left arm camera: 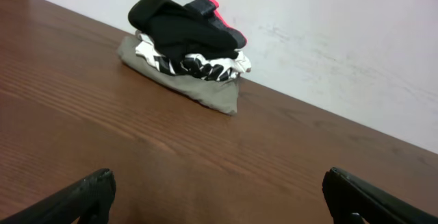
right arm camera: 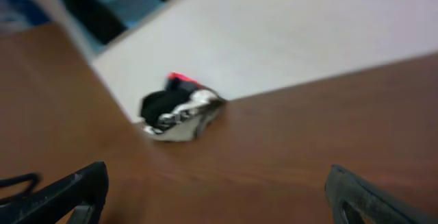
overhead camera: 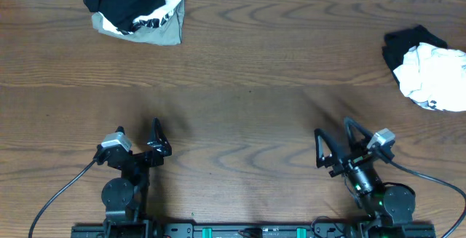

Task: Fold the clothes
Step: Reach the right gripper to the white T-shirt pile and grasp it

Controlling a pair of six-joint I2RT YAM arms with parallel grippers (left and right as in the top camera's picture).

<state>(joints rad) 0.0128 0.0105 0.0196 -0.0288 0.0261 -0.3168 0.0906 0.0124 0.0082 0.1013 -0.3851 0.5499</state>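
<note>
L claw (left arm camera: 219, 202): jaws spread wide, nothing held. Both black fingertips (left arm camera: 85, 195) sit at the bottom corners of its wrist view, w/ the wood table (left arm camera: 102, 121) showing betw. them. R claw (right arm camera: 219, 198): same, wide open and holding nothing, tips low on either side of its own view. That pic is blurred.

Out from L claw: ahead & a bit to its L, well apart, by the table's far edge, sits a heap of clothes (left arm camera: 181, 42). Olive-grey piece at the bottom, white w/ black print in the middle, black on top, small red bit at the very top. Heap lies just in front of a white wall (left arm camera: 328, 39).

Out from R claw: same heap is far ahead & to its L, small and fuzzy in the wrist view. Overhead shows a second heap (overhead camera: 431, 70) ahead & off to R of the R claw, well apart, by the table's R edge. It's a crumpled white garment w/ black cloth at its far-L side.

Both claws are by the near edge, well apart from each other; neither touches cloth. Each wrist has a grey cam block (overhead camera: 114, 143), and a black cable (overhead camera: 58, 194) trails back from each arm.
</note>
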